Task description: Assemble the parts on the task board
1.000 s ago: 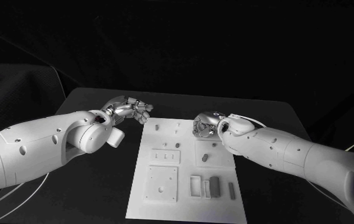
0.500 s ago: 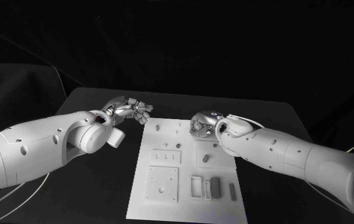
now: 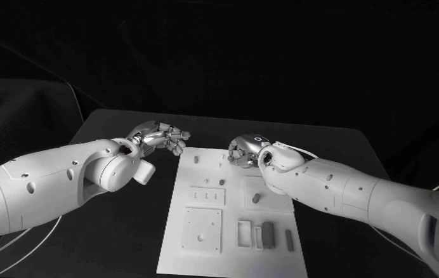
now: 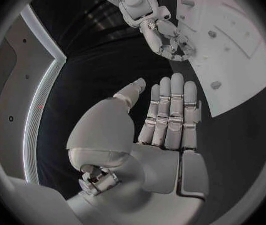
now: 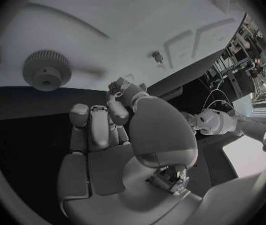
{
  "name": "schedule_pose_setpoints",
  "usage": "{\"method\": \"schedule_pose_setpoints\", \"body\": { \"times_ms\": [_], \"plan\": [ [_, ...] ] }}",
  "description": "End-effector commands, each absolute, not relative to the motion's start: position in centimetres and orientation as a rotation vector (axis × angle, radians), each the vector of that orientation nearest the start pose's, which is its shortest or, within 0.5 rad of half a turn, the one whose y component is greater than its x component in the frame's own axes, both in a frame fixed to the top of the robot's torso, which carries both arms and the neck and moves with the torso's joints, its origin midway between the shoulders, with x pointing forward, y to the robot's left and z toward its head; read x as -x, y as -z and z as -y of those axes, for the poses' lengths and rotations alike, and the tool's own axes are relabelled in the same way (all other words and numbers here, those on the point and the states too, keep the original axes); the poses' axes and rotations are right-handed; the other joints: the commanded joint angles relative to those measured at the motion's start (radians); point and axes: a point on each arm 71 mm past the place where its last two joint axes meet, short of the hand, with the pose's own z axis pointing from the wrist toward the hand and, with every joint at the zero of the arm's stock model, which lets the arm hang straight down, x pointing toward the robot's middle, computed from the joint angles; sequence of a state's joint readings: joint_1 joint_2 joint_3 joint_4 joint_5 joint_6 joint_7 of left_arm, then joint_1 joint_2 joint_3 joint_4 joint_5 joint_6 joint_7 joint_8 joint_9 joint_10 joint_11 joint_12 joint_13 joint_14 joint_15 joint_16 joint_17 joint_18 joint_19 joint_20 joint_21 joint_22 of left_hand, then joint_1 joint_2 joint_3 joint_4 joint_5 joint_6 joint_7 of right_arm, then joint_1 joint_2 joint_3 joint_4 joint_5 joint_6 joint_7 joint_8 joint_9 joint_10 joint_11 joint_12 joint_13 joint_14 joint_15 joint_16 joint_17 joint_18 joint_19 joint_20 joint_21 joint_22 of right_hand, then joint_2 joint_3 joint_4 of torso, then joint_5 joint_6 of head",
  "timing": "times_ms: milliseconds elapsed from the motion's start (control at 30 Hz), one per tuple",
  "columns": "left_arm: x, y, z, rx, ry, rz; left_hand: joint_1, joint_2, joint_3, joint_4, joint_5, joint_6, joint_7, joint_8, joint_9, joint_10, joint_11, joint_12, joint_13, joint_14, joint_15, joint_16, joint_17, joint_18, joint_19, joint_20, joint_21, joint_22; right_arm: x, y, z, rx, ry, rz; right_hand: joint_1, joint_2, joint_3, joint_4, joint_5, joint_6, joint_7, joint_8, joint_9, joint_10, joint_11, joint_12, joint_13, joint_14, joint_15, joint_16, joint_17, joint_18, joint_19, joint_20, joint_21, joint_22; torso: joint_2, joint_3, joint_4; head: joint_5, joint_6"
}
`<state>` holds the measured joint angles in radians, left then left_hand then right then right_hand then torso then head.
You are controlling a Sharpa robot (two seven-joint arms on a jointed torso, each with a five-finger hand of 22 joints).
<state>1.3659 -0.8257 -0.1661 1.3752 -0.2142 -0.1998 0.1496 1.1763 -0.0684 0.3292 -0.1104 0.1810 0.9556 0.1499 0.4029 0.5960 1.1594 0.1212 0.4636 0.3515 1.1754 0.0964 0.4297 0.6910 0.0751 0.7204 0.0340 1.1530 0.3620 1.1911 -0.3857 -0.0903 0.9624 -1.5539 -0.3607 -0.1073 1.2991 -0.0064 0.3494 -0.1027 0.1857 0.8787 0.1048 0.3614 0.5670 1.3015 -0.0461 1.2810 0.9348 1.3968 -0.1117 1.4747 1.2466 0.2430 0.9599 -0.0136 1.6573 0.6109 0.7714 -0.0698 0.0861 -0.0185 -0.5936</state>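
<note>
One task board (image 3: 233, 227), two hands, several parts.

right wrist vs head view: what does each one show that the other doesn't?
Right wrist only: a toothed gear lying on the task board, and the right robot hand from the palm side, holding a small toothed gear. Head only: the left robot hand beside the board, and the frames and bars at the board's near end. Both: board and right robot hand.

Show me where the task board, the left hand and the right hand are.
task board (image 3: 229, 262): head view, bare near edge.
left hand (image 3: 163, 137): head view, middle of the hand.
right hand (image 3: 243, 149): head view, back of the hand.
</note>
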Motion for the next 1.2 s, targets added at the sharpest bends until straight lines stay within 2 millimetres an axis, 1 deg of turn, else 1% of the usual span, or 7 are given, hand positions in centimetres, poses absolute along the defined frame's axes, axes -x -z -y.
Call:
{"method": "schedule_pose_setpoints", "body": {
  "times_ms": [33, 200, 333, 400, 700, 833, 1200],
  "plan": [
    [-52.6, 15.9, -23.9, 0.898, 1.281, -1.677, 0.000, -0.008, -0.001, 0.005, 0.003, 0.000, 0.000, -0.007, -0.001, -0.006, 0.001, -0.006, -0.002, 0.008, 0.001, -0.001, 0.002, 0.019, 0.009, 0.001, 0.000, -0.002, -56.3, 22.3, 11.6, 0.231, -0.440, -1.566, -0.003, -0.004, 0.007, 0.001, 0.005, 0.054, 0.046, 0.003, 0.002, 0.004, -0.007, 0.006, 0.002, 0.003, -0.003, 0.005, 0.001, 0.014, 0.000, 0.004, 0.123, 0.002, 0.002, -0.0002, -0.0006, 0.002, 0.003],
    [-52.7, 15.9, -23.6, 0.894, 1.286, -1.683, 0.000, -0.008, 0.000, 0.005, 0.003, 0.000, 0.001, -0.007, -0.001, -0.006, 0.002, -0.007, -0.002, 0.008, 0.001, -0.001, 0.002, 0.019, 0.009, 0.001, 0.000, -0.002, -56.5, 22.2, 10.5, 0.248, -0.437, -1.554, -0.004, -0.008, 0.008, -0.001, 0.005, 0.055, 0.046, 0.002, 0.002, 0.006, -0.007, 0.007, 0.002, 0.005, -0.004, 0.006, 0.001, 0.014, 0.001, 0.004, 0.124, 0.003, 0.002, 0.0000, -0.0004, -0.001, 0.007],
    [-52.7, 15.9, -23.5, 0.893, 1.288, -1.684, 0.000, -0.008, 0.000, 0.005, 0.003, 0.000, 0.001, -0.007, -0.001, -0.006, 0.002, -0.007, -0.002, 0.008, 0.001, -0.002, 0.002, 0.019, 0.009, 0.001, 0.000, -0.002, -56.6, 21.9, 10.0, 0.255, -0.434, -1.550, -0.005, -0.010, 0.008, -0.001, 0.005, 0.055, 0.047, 0.002, 0.002, 0.006, -0.007, 0.007, 0.002, 0.006, -0.004, 0.007, 0.001, 0.014, 0.002, 0.004, 0.125, 0.003, 0.004, -0.0016, 0.0021, -0.004, 0.009],
    [-52.7, 15.9, -23.5, 0.892, 1.288, -1.683, 0.000, -0.008, 0.000, 0.005, 0.003, 0.000, 0.001, -0.007, -0.001, -0.006, 0.002, -0.007, -0.002, 0.008, 0.001, -0.002, 0.002, 0.019, 0.009, 0.001, 0.000, -0.002, -56.6, 21.9, 9.8, 0.258, -0.432, -1.547, -0.005, -0.011, 0.008, -0.001, 0.005, 0.055, 0.047, 0.002, 0.001, 0.007, -0.007, 0.007, 0.002, 0.006, -0.004, 0.007, 0.001, 0.014, 0.002, 0.004, 0.125, 0.004, 0.005, -0.0003, 0.0018, -0.001, 0.009],
    [-52.8, 15.7, -23.4, 0.890, 1.287, -1.681, 0.000, -0.008, 0.000, 0.006, 0.003, 0.000, 0.001, -0.007, -0.001, -0.006, 0.002, -0.007, -0.002, 0.009, 0.001, -0.002, 0.002, 0.020, 0.010, 0.001, 0.000, -0.002, -56.7, 21.6, 9.2, 0.262, -0.428, -1.543, -0.010, -0.017, 0.009, -0.001, 0.004, 0.056, 0.047, 0.000, 0.001, 0.009, -0.008, 0.008, 0.002, 0.008, -0.004, 0.009, 0.001, 0.015, 0.003, 0.005, 0.126, 0.005, 0.012, -0.0028, 0.0036, -0.001, 0.017],
    [-52.8, 15.6, -23.2, 0.887, 1.291, -1.681, 0.000, -0.008, 0.000, 0.006, 0.003, 0.000, 0.001, -0.008, -0.002, -0.006, 0.002, -0.007, -0.002, 0.009, 0.001, -0.002, 0.002, 0.020, 0.010, 0.001, 0.000, -0.002, -56.8, 21.6, 9.4, 0.268, -0.416, -1.541, -0.010, -0.017, 0.010, -0.001, 0.004, 0.056, 0.047, 0.000, 0.000, 0.009, -0.008, 0.008, 0.002, 0.008, -0.004, 0.009, 0.001, 0.015, 0.003, 0.005, 0.126, 0.005, 0.014, -0.0035, 0.0046, -0.007, 0.017],
    [-52.9, 15.5, -23.1, 0.883, 1.293, -1.679, 0.000, -0.008, 0.000, 0.006, 0.003, 0.000, 0.001, -0.008, -0.002, -0.007, 0.002, -0.008, -0.002, 0.009, 0.001, -0.002, 0.002, 0.020, 0.010, 0.001, 0.000, -0.002, -57.0, 21.3, 9.2, 0.276, -0.411, -1.548, -0.010, -0.018, 0.011, -0.001, 0.005, 0.057, 0.047, 0.000, 0.000, 0.009, -0.008, 0.008, 0.002, 0.009, -0.004, 0.009, 0.001, 0.015, 0.003, 0.005, 0.127, 0.005, 0.017, -0.0042, 0.0030, 0.001, 0.014]
  ]
}}
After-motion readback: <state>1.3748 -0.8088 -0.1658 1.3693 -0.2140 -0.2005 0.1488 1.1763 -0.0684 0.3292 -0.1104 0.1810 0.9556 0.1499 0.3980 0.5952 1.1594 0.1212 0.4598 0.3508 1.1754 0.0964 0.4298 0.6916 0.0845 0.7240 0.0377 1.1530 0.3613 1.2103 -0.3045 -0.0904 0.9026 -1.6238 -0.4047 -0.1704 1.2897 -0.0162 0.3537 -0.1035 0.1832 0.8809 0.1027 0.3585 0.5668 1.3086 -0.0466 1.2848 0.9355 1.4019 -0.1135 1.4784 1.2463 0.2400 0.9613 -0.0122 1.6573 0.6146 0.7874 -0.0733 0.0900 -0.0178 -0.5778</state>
